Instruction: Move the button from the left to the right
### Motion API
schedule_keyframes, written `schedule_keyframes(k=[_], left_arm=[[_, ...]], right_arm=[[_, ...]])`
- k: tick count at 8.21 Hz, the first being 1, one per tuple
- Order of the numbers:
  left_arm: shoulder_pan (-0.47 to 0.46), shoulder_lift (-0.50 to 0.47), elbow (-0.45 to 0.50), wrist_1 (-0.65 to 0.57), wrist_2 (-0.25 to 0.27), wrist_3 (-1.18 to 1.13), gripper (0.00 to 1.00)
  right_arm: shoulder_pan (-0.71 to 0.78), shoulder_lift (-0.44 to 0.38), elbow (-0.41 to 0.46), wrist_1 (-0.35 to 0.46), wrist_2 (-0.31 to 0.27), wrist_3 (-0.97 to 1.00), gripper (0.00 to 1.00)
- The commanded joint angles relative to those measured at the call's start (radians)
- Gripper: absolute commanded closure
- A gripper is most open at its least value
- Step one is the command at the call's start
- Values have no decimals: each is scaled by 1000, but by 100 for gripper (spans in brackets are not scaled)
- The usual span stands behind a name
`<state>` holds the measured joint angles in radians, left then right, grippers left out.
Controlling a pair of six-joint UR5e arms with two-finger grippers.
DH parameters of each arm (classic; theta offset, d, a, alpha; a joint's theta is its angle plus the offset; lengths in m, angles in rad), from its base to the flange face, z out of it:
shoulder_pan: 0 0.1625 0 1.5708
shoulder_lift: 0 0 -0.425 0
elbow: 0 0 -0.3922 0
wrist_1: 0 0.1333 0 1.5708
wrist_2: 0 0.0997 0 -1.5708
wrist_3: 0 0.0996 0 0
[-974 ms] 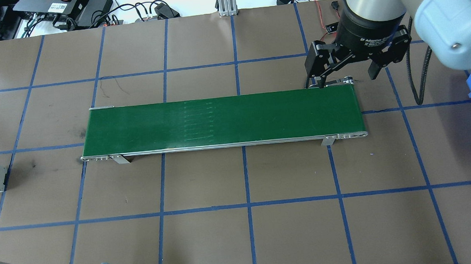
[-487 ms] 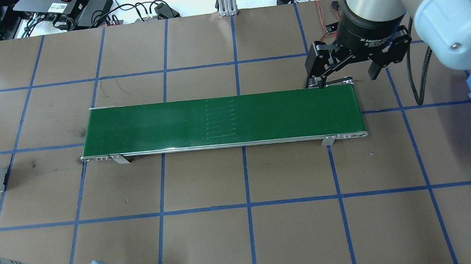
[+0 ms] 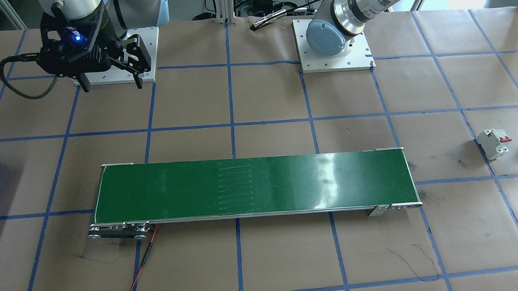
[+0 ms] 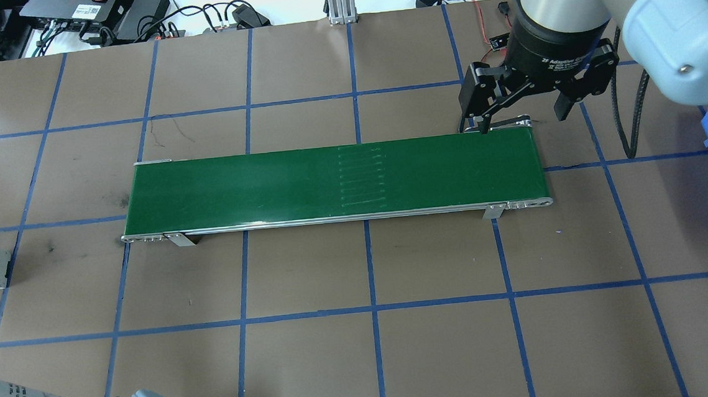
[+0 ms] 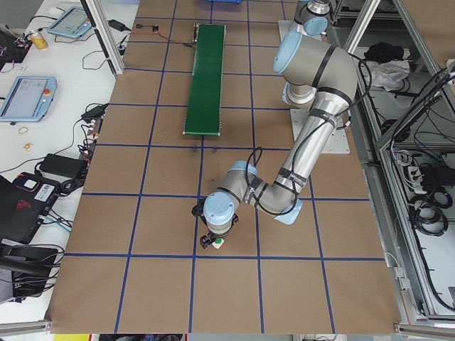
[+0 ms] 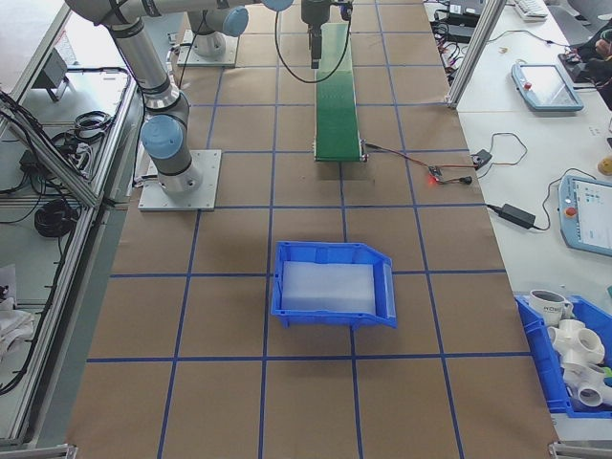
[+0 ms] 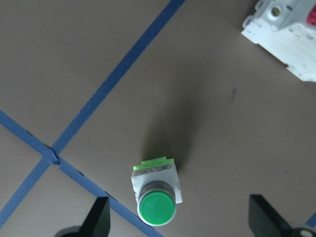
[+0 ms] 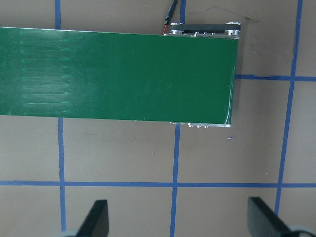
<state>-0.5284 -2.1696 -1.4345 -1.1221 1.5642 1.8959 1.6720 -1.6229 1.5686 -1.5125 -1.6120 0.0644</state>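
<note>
Left gripper point(image 7: 178, 219), jaws spread, above the button point(image 7: 155, 193) on the worktop point(image 7: 98, 54); right gripper point(image 4: 521, 118) likewise spread.

robotics lab | taped-grid table point(image 4: 440, 354) | conveyor belt point(image 4: 328, 181) | teach pendants point(image 6: 543, 86)

Bright, even light — glare on conveyor belt point(image 3: 334, 167); wrist views perhaps soft.
</note>
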Motion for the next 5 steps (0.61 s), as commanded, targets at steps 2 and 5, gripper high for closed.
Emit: schedule_keyframes(k=[2,5], left_arm=[[1,-44,0,68,-12,5,0],[1,-56,0,123,-7,-46,0]], right_arm=[[0,0,1,2,0,0,0],[0,0,1,3,-2,0,0]])
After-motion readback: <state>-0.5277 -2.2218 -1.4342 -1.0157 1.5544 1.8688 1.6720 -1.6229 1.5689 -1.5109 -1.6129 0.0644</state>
